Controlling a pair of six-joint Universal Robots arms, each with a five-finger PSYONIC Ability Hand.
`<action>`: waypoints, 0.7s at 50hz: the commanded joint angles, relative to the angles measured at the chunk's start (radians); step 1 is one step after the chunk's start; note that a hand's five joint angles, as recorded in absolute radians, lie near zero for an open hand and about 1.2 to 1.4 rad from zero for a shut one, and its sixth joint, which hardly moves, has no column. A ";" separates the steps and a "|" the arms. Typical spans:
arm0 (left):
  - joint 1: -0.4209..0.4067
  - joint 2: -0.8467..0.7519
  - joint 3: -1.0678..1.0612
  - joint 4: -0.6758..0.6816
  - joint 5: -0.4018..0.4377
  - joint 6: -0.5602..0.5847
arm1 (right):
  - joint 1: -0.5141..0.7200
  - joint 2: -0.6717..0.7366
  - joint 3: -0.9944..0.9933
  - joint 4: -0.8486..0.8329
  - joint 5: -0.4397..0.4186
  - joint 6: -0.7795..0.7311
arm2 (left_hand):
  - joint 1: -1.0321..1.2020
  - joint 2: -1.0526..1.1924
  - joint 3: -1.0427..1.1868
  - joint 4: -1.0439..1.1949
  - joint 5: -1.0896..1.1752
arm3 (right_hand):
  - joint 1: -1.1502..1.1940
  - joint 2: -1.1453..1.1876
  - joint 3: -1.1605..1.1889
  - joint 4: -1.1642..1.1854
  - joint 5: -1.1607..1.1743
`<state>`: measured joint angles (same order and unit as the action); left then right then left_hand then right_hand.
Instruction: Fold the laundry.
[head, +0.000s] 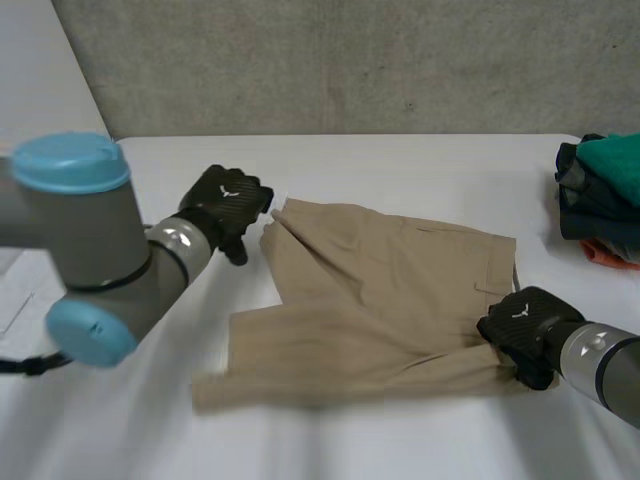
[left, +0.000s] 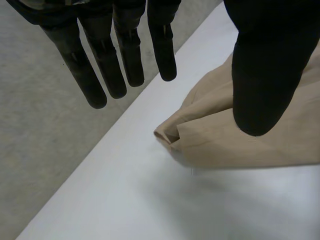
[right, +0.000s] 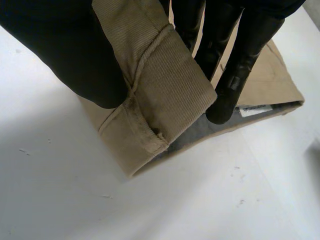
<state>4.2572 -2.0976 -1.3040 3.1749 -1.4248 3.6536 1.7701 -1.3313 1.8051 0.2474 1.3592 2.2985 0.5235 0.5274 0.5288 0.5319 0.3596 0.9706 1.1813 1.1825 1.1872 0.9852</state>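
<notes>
Grey concrete wall (head: 350, 60) at the back, white tabletop (head: 400, 165) in front of me, and on it the tan cotton shorts (head: 380, 290), lying mostly flat in the middle. My left hand (head: 225, 205) is at the far left corner of the shorts. Its fingers (left: 125, 55) are straight and the thumb is held well apart from them, with nothing gripped between. The bunched corner of the cloth lies on the tabletop just under that gap. Whether the thumb tip touches the fabric, I can't tell.

Over to my right hand (head: 522, 322), at the near right corner of the shorts. Its wrist view shows it clamped, thumb on one side and fingers (right: 235, 75) on the other, pinching a thick rolled fold of the tan fabric. Grey lining and a small white label (right: 255, 110) show underneath the fold.

At the far right edge of the tabletop sits a stack of folded clothes (head: 605, 195), teal on top, dark and orange below, well apart from the shorts.
</notes>
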 joint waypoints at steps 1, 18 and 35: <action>0.076 -0.265 0.239 -0.004 0.181 -0.009 | 0.011 0.030 -0.001 -0.023 0.000 0.033 | 0.113 0.109 0.107 0.104 0.102 | 0.426 0.215 0.214 0.209 0.237; 0.081 -0.420 0.330 0.054 0.239 -0.010 | 0.003 0.041 0.025 -0.028 0.000 0.059 | 0.327 0.323 0.322 0.319 0.316 | 0.426 0.215 0.214 0.209 0.237; 0.075 -0.452 0.330 0.112 0.176 0.002 | 0.000 0.040 0.050 -0.051 0.000 0.061 | 0.873 0.869 0.868 0.864 0.862 | 0.426 0.215 0.214 0.209 0.237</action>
<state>4.3364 -2.5618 -0.9603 3.2760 -1.2015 3.6521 1.7708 -1.2910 1.8513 0.2039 1.3586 2.3592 1.1309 1.1780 1.1675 1.1784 0.9775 0.9776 1.1813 1.1825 1.1873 0.9896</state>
